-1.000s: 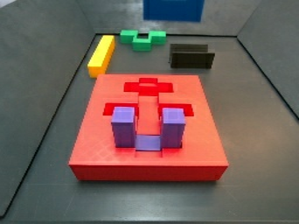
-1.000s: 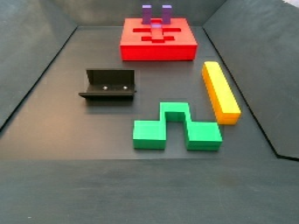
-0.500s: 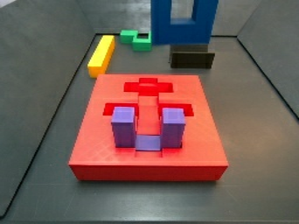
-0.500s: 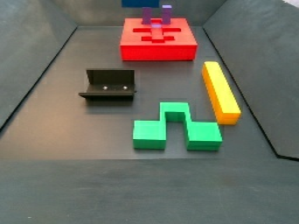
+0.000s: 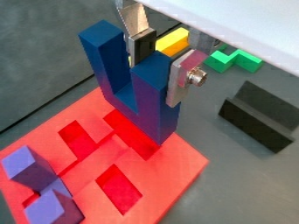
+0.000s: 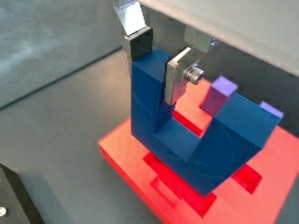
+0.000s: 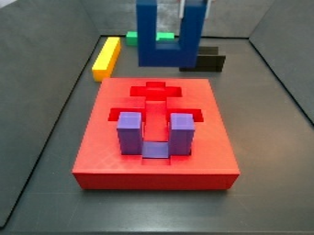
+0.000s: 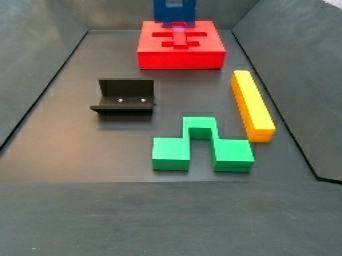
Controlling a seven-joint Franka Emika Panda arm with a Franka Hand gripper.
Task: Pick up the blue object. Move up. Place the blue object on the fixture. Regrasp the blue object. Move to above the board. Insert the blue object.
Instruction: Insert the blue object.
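Blue object (image 5: pixel 138 87) legs-up, clamped on one leg by gripper (image 5: pixel 158 52); hung over board (image 7: pixel 153 174), probably for insertion.

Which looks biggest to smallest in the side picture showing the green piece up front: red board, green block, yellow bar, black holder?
As they look in that side view:
1. Green block, though nearness to the camera inflates it.
2. Red board, farther away, so likely bigger in reality.
3. Yellow bar and the fixture look alike; unranked.
The gripper holds the blue object above the board.
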